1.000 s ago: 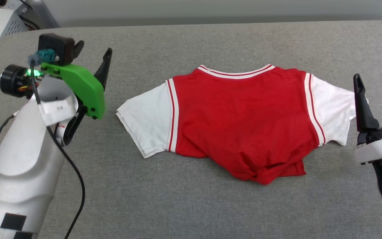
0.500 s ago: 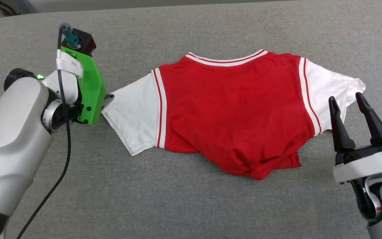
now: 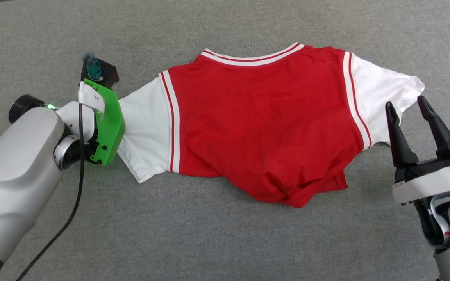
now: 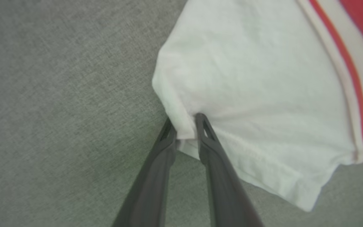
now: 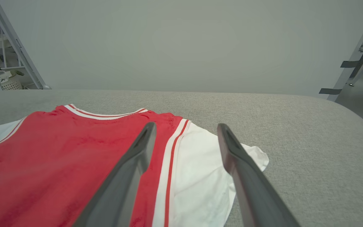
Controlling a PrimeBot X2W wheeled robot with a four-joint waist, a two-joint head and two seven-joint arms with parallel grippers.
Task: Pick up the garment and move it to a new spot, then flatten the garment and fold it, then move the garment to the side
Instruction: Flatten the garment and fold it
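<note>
1. Container: a pale perforated basket (image 5: 10,84) is sitting at the far left edge of the right wrist view, beyond the surface. Its contents are too small to tell.
2. The garment (image 3: 264,125) is lying spread across the centre of the head view. The striped collar trim is pointing to the top of the frame, and the white sleeves are reaching out left and right. Its red hem is bunching into folds at lower centre.
3. The left pincer (image 4: 184,123) is pinching the outer edge of the white sleeve, which is lying at the left in the head view. Both fingers are pressing on a puckered fold of cloth between the tips. In the head view a green housing (image 3: 108,128) is covering those fingers.
4. The right pincer (image 3: 405,103) is hanging at the right edge of the head view with its fingers standing apart and gripping nothing. It is just beside the other white sleeve.
5. The surface (image 3: 225,242) is showing as grey woven cloth, with the garment resting directly on it.
6. Room, right wrist view: a plain pale wall (image 5: 181,41) is standing behind the surface. A metal frame (image 5: 14,47) is leaning at upper left, and pale posts with dark bands (image 5: 353,63) are rising at upper right.
</note>
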